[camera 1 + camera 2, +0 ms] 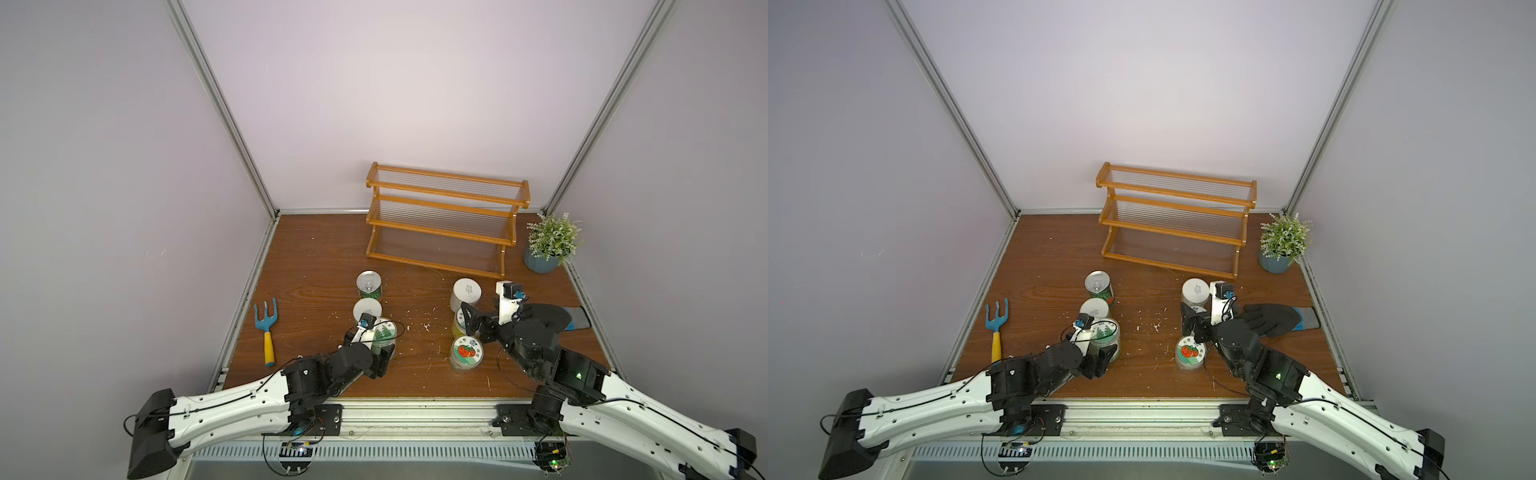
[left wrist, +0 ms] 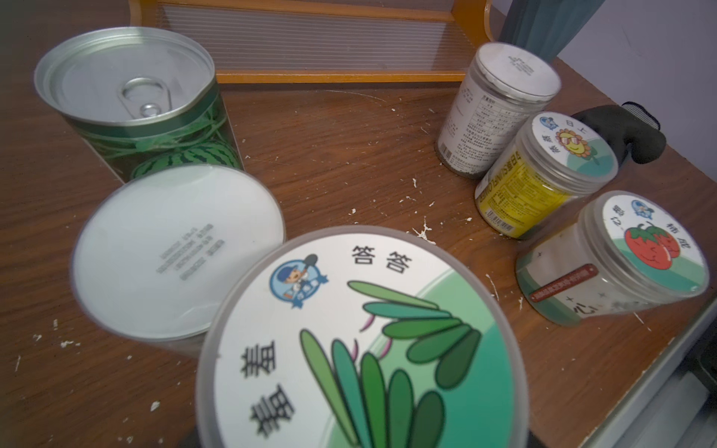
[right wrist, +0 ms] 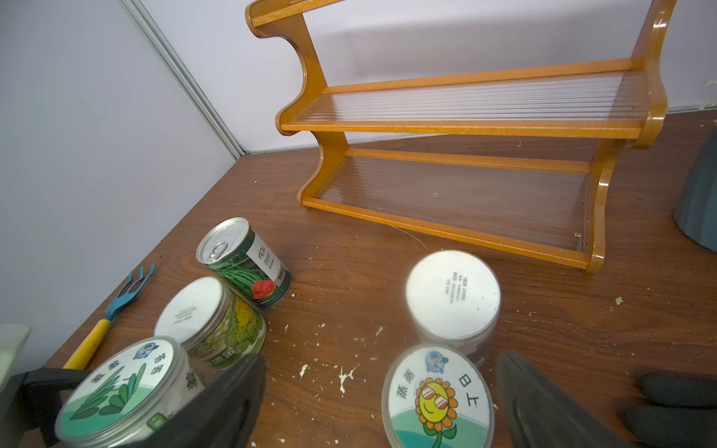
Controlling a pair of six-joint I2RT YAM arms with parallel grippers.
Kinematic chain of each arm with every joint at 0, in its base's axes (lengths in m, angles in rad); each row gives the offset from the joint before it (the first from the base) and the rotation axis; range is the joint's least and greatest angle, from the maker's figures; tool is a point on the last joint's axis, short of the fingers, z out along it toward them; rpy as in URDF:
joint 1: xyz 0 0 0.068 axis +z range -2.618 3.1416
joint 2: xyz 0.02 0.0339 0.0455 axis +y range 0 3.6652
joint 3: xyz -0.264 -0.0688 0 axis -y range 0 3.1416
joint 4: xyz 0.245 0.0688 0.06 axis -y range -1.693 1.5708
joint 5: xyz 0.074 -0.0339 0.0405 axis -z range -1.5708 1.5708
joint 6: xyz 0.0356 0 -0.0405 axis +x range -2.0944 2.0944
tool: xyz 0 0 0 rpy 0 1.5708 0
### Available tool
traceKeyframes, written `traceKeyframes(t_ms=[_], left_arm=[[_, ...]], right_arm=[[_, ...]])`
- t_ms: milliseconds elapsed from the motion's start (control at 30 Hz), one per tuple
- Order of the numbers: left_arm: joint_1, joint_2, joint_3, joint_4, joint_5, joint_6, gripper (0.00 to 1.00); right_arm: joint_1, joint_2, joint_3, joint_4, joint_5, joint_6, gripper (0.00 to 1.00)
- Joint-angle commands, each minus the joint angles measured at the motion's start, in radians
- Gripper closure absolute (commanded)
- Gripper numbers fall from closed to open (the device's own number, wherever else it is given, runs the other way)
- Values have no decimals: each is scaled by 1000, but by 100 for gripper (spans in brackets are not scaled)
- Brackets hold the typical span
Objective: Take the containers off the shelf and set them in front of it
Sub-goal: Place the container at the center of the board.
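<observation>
Both pincers sit over the desk (image 1: 316,266), in front of the shelf (image 3: 461,130). The left pincer (image 1: 380,345) has its jaws pressed against the sides of the leaf jar (image 2: 361,341). It grips the jar round the body, probably because the broad flat lid gives nothing to pinch from above. I cannot tell whether the jar's base rests on the wood or hangs just clear of it.

The right pincer (image 3: 380,370) has its jaws wide apart, above the sunflower jar (image 3: 438,395). As far as its wrist view shows, neither jaw touches the jar. That reads as a jar let go rather than one being held.

Just beside the leaf jar stands a white-lidded tin (image 1: 367,309), and the watermelon can (image 1: 369,284) is next along toward the shelf. On the other side, a second white tin (image 3: 452,294) stands between the sunflower jar and the shelf. The tomato jar (image 1: 466,351) is nearest the robot.

All six stand upright in two short rows with bare wood between them. Each row lies on its own arm's side, which likely spares the arms from crossing. All three tiers of the shelf are bare, so the task looks nearly done, with only the leaf jar left to release.

Farther off, a dark glove (image 1: 1273,318) lies by the right arm and a plant pot (image 1: 540,262) stands at the shelf's end. A hand fork (image 1: 266,324) lies well apart on the left.
</observation>
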Motion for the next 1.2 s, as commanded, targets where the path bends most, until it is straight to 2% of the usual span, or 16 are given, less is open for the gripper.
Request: traceKeyframes(t_ms=[0, 333, 633, 933, 1167], left_arm=[[-8, 5, -26, -12, -27, -47, 33], [-8, -31, -142, 26, -47, -99, 32], [-8, 17, -132, 37, -38, -97, 15], [-9, -2, -118, -2, -19, -108, 2], [-12, -10, -47, -38, -20, -69, 0]], right_arm=[[-5, -4, 50, 20, 6, -20, 1], [-4, -11, 49, 9, 11, -18, 1], [-4, -7, 48, 14, 13, -18, 1], [-5, -24, 47, 9, 16, -19, 1], [-4, -16, 45, 13, 13, -17, 1]])
